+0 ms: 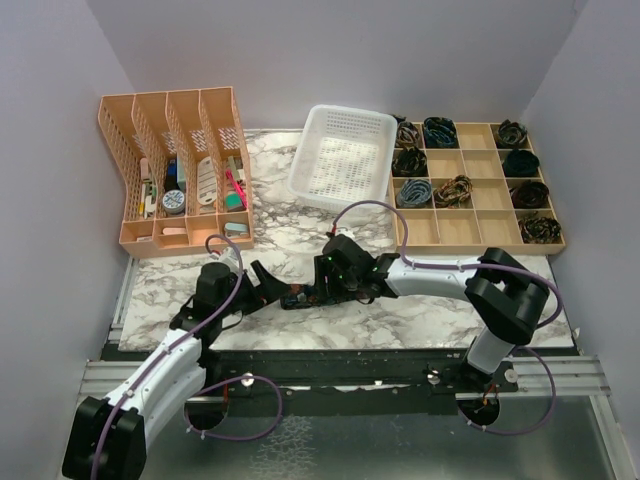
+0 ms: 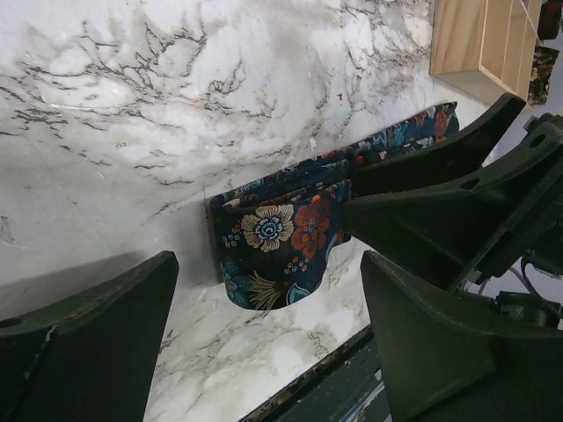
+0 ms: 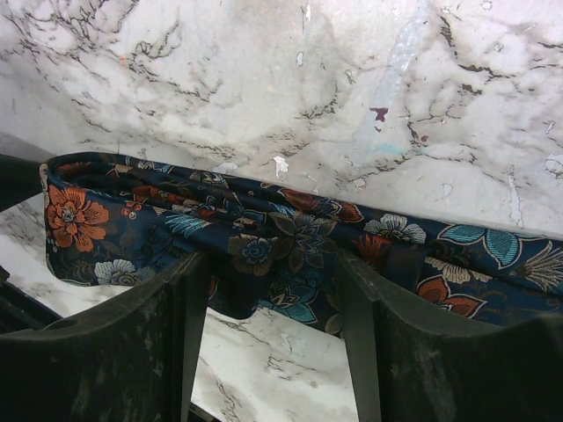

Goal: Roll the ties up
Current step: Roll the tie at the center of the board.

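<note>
A: From above you get little of the long narrow necktie of dark navy fabric with orange, blue and cream flowers (image 1: 297, 297); only a short dark scrap shows on the white marble-patterned mat (image 1: 450, 310), on the arms' side of the white plastic mesh basket (image 1: 345, 160); the two black grippers meet over it and hide the rest.

B: Your wrist cameras fill that in; the left one shows the tie's end folded back on itself into a flat double layer on the mat; the right one shows the strip running on away from that fold, which the top view never gives you.

A: And the grip?

B: The left gripper (image 2: 268, 264) is spread wide, nothing between its fingers, the folded end just ahead of it; the right gripper (image 3: 273, 268) has its fingertips against the tie, fabric sagging in the gap; it is not pinching it.

A: What's around?

B: Left of the basket, a peach plastic desk organiser with upright slots (image 1: 170, 130), small items inside; right of the basket, a shallow wooden grid tray (image 1: 478, 225) with rolled coils of patterned fabric (image 1: 440, 131) in several compartments; the right gripper's fingers cross the left wrist view and cover part of the tie.
</note>
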Tool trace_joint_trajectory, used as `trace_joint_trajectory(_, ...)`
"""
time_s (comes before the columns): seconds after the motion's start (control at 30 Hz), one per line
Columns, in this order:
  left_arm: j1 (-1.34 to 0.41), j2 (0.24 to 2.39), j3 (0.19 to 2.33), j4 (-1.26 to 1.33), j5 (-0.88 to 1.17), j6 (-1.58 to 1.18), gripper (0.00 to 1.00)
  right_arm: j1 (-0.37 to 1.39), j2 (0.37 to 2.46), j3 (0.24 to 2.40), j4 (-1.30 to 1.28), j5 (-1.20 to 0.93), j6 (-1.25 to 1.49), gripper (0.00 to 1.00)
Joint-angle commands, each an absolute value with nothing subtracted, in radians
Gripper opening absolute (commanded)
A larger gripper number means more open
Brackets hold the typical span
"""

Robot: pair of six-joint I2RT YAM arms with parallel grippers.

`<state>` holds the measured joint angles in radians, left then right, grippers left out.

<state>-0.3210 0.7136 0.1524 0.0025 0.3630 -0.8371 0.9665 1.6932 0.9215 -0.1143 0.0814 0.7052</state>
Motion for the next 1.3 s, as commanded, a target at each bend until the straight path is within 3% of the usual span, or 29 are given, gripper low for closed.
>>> trace_joint_trajectory(0.0, -0.335, 0.732, 0.141, 0.047, 0.399, -0.817, 0.84, 0.958, 1.688, 0.936, -0.148, 0.088, 0.676, 0.62)
trace_joint_trajectory(0.13, -0.345, 0.739, 0.138, 0.042, 0.391, -0.816, 0.8, 0.958, 1.657, 0.947, -0.135, 0.066, 0.646, 0.61)
trace_joint_trajectory(0.27, -0.347, 0.713, 0.154, -0.01, 0.329, -0.815, 0.78, 0.958, 1.605, 0.929, -0.049, -0.022, 0.539, 0.69)
trace_joint_trajectory(0.5, -0.346, 0.579, 0.214, -0.191, 0.138, -0.858, 0.84, 0.959, 1.568, 0.883, 0.146, -0.131, 0.182, 0.88)
trace_joint_trajectory(0.53, -0.345, 0.564, 0.221, -0.222, 0.104, -0.871, 0.85, 0.959, 1.562, 0.847, 0.219, -0.194, 0.101, 0.89)
trace_joint_trajectory(0.6, -0.346, 0.535, 0.234, -0.282, 0.035, -0.908, 0.86, 0.959, 1.553, 0.755, 0.39, -0.332, -0.076, 0.99)
trace_joint_trajectory(0.73, -0.345, 0.499, 0.254, -0.375, -0.06, -0.955, 0.89, 0.959, 1.586, 0.671, 0.589, -0.455, -0.31, 1.0)
trace_joint_trajectory(0.87, -0.345, 0.484, 0.281, -0.428, -0.095, -0.958, 0.92, 0.96, 1.676, 0.779, 0.453, -0.52, -0.447, 1.0)
trace_joint_trajectory(1.27, -0.345, 0.451, 0.339, -0.473, -0.136, -0.958, 0.95, 0.96, 1.827, 0.864, 0.408, -0.66, -0.54, 0.97)
